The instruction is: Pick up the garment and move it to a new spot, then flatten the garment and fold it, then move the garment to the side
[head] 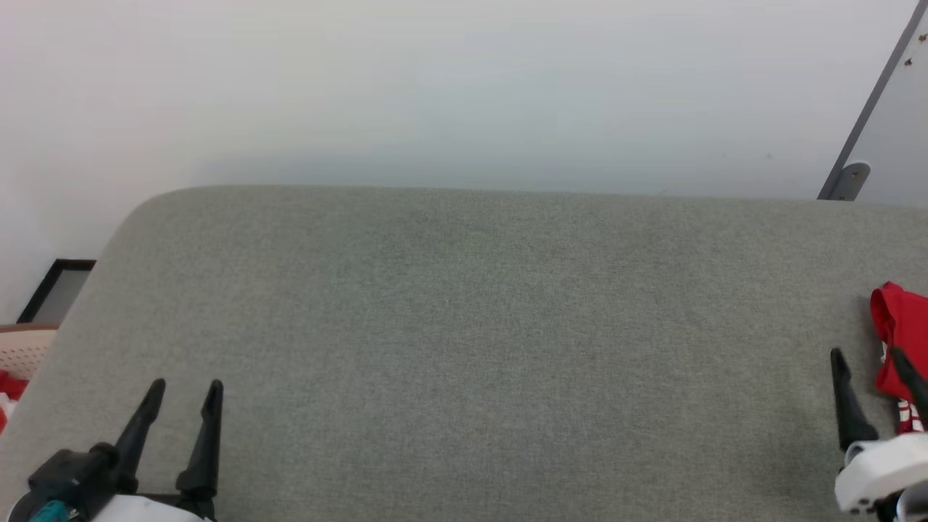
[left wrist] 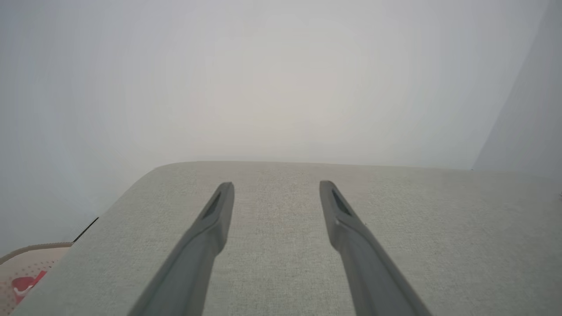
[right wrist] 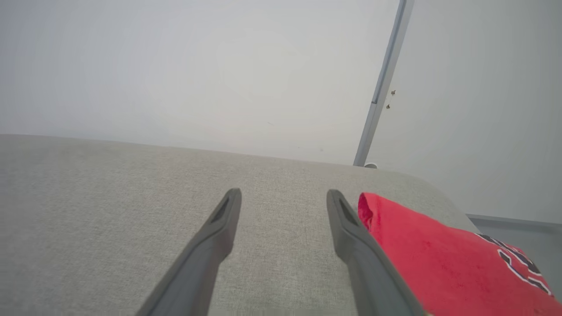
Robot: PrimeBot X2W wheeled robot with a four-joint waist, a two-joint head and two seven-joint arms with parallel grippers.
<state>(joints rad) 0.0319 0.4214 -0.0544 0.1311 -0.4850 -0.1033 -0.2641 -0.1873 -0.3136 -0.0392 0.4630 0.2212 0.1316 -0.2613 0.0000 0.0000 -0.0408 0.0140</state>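
Observation:
The garment [head: 900, 322] is a bright red bundle lying at the far right of the grey upholstered surface [head: 478, 326], partly cut off by the picture edge. In the right wrist view the garment [right wrist: 439, 263] shows dark and white lettering and lies just right of my right-hand finger. My right gripper [head: 870, 361] is open with only bare grey fabric between its fingers [right wrist: 284, 195]; one finger runs along the garment's left edge. My left gripper [head: 185, 391] stands open over the near left of the surface, holding nothing [left wrist: 276, 188].
A beige perforated basket [head: 25, 351] with a red-and-white cloth [head: 9, 388] sits below the surface's left edge; the basket [left wrist: 30, 263] appears in the left wrist view too. A dark frame [head: 58, 290] leans by the white wall. A grey post [head: 870, 109] rises at the back right.

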